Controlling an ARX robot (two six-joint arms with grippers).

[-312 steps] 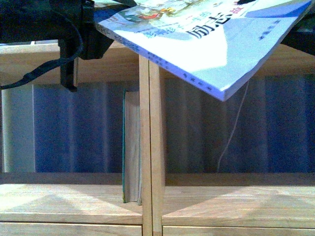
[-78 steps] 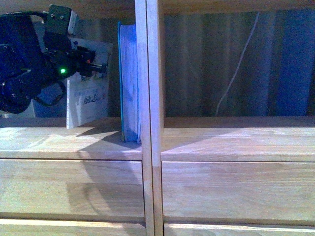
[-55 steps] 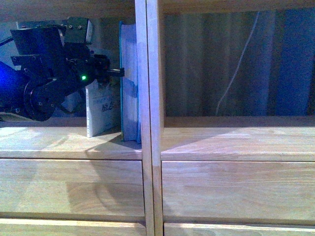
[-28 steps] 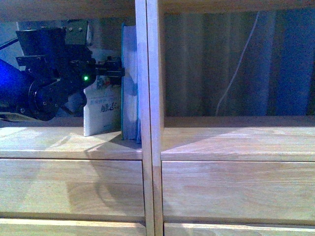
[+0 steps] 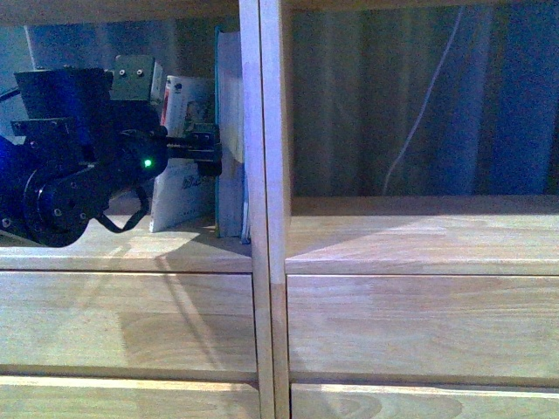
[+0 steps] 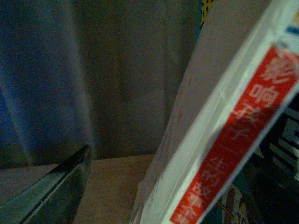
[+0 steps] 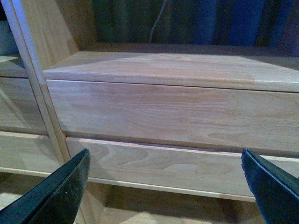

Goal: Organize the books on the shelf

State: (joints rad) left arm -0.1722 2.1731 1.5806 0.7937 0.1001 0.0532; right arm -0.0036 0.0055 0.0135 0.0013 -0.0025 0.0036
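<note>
In the shelf's (image 5: 262, 253) left compartment the thick teal book (image 5: 229, 131) stands upright against the centre post. The thin white paperback (image 5: 182, 188) leans against it, top tilted toward the teal cover. My left gripper (image 5: 203, 150) is open at the paperback's upper part. In the left wrist view the paperback (image 6: 219, 135) with its red spine end fills the space beside one dark finger (image 6: 51, 186); the other finger is hidden. My right gripper (image 7: 163, 186) is open and holds nothing, facing the drawer fronts (image 7: 177, 112).
The right compartment (image 5: 419, 236) holds nothing; a white cord (image 5: 419, 122) hangs behind it before a blue curtain. Plain drawer fronts (image 5: 419, 323) run under both compartments. The centre post (image 5: 266, 175) divides the two columns.
The left arm carried the paperback rightward to the teal book, and it now leans there. The arm sits a little lower and the shelf sits slightly higher in the picture.
</note>
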